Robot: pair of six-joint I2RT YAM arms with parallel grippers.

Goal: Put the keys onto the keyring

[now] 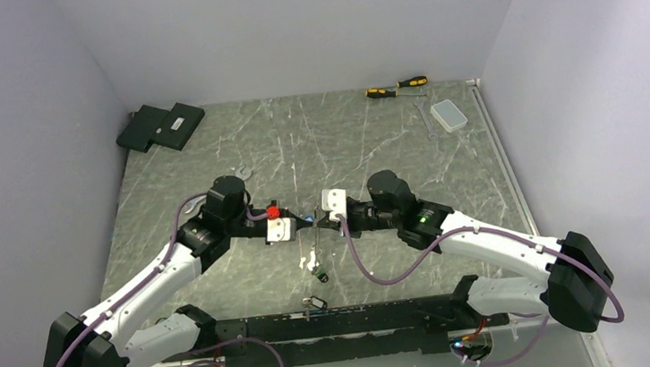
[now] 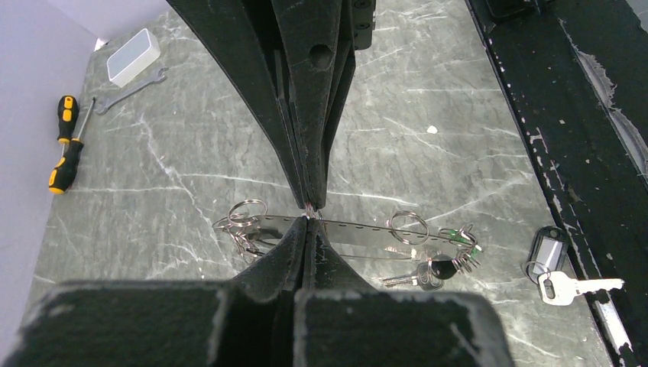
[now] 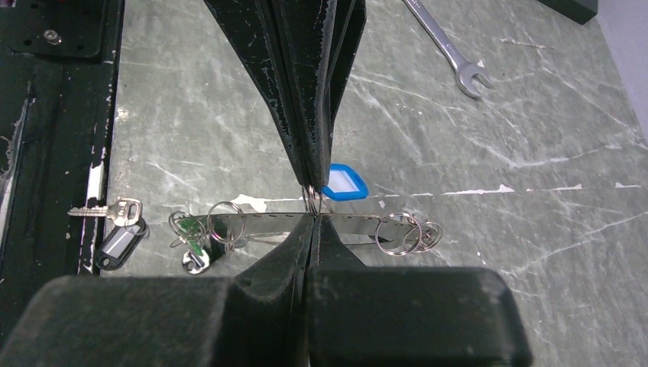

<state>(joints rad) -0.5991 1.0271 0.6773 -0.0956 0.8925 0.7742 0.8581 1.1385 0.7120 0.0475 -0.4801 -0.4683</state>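
Mid-threading: my left claw [image 2: 308, 212] pinches the blue key's small ring and my right claw [image 3: 312, 202] the keyring [image 2: 359, 233]; next, I judge, the blue key [image 3: 344, 184] slides on.

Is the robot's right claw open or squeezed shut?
Shut. In the right wrist view the right gripper has its two fingers pressed together with no gap, and a small metal ring pokes out at their tips.

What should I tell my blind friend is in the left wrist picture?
The left gripper, shut, pinches the blue key's ring at the middle of the keyring, a long silvery band carrying small split rings, with a green-headed key bunched at its right end. Behind lies a grey marbled table, with screwdrivers and a wrench at the far left.
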